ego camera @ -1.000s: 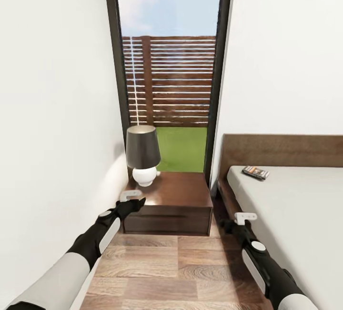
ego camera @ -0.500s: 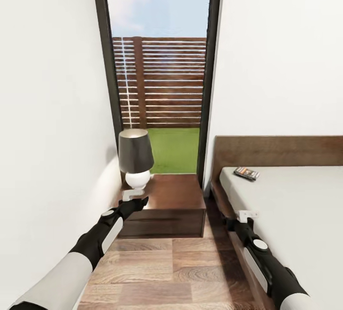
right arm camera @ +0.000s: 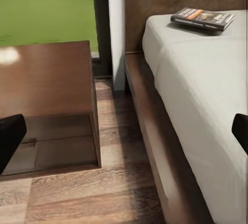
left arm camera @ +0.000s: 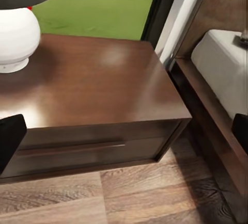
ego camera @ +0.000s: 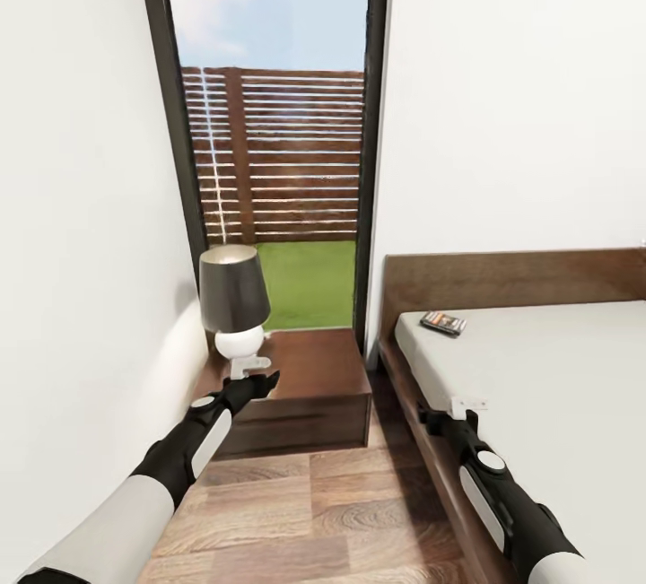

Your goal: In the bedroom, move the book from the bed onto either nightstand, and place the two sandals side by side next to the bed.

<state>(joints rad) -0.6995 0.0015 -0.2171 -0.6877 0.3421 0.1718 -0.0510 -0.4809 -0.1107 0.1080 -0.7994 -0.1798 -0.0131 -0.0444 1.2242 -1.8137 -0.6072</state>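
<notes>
1. Wood-plank floor comes first, closest to the camera, running between the wall and the bed. No blue sandals on the stretch I can see, so that half of the job looks not started yet.

2. Both arms reach forward over the floor. Left tool sits right at the front edge of the nightstand. Right tool hangs over the near rim of the bed. In each wrist view the two dark fingertips sit at opposite edges of the picture, so I'd call both tools spread wide, with nothing between them.

3. Nightstand is next, glossy dark brown with a drawer front, tucked between the wall and the bed. A lamp with a dark shade and white round base stands on its left back part. The rest of the top is bare, plenty of room for a paperback.

4. Bed runs along the right, off-white mattress in a dark wood frame.

5. Book is lying flat on the mattress up by the headboard, near the corner closest to the nightstand. It's well ahead of the right tool, so not grabbed and not moved.

6. Window at the back shows grass and a slatted fence.
</notes>
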